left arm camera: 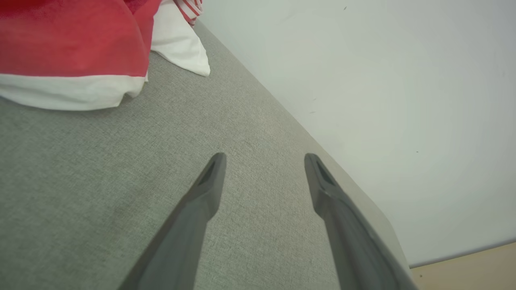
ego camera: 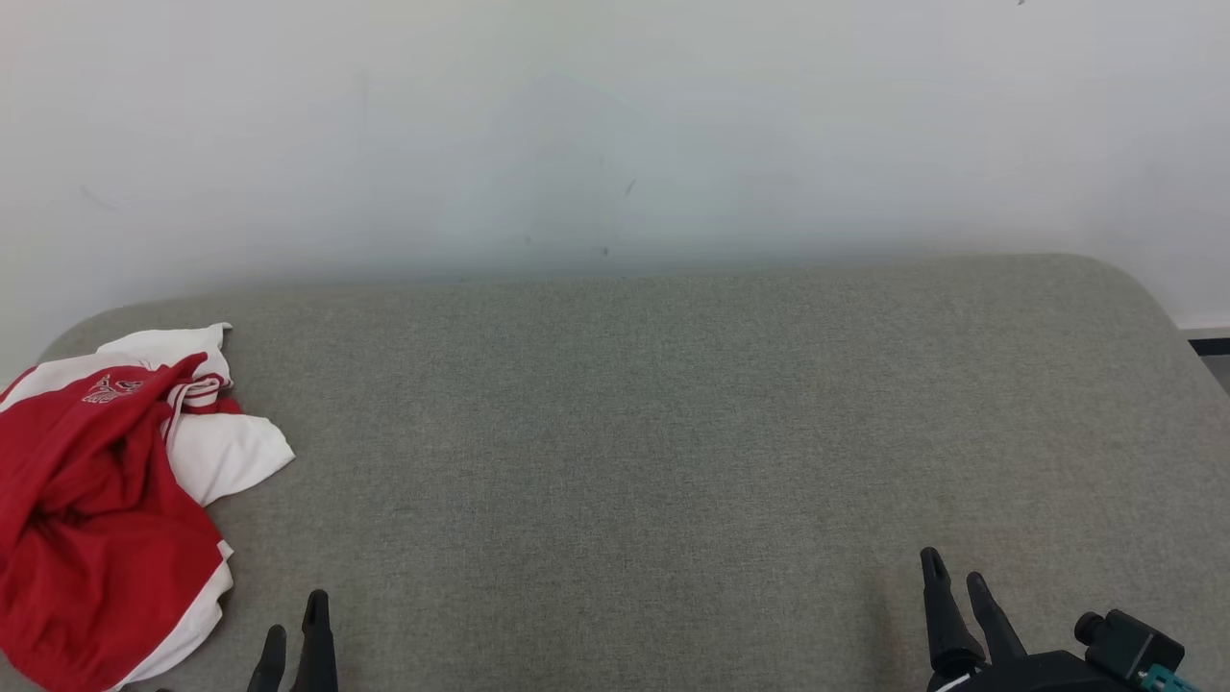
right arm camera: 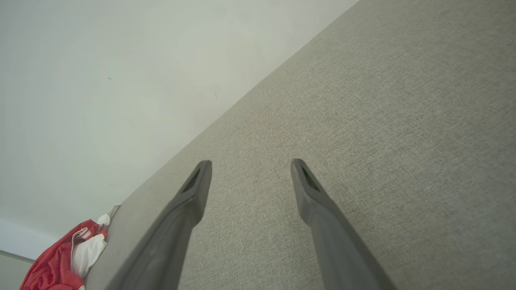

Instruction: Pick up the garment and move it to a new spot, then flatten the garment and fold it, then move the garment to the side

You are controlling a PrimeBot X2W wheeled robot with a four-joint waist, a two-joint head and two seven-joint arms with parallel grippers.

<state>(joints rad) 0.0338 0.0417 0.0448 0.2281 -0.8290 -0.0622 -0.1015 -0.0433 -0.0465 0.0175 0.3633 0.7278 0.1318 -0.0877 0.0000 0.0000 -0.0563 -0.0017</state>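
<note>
Garment [ego camera: 106, 509]: red and white, crumpled in a loose heap at the left end of the tabletop [ego camera: 673, 432], reaching that end's edge. One white flap points toward the tabletop's middle, and striped red-and-white trim shows among the folds. It lies apart from both arms.

Tabletop: covered in grey woven fabric, with rounded corners. Its far edge meets a pale wall [ego camera: 615, 125].

Left gripper [ego camera: 296, 615]: at the tabletop's near edge, toward the left end, near the garment's lower hem but not touching it. Jaws released and spread wide, holding nothing. In the left wrist view the left gripper [left arm camera: 265, 157] has bare grey fabric in its gap, with the garment [left arm camera: 72, 40] beyond the tips.

Right gripper [ego camera: 954, 567]: at the tabletop's near edge, toward the right end, well apart from the garment. Jaws released, wide and empty. In the right wrist view the right gripper [right arm camera: 250, 162] hangs over bare tabletop, with the garment [right arm camera: 60, 262] at the opposite end.

Floor [left arm camera: 463, 270]: a pale strip past the tabletop's corner.
</note>
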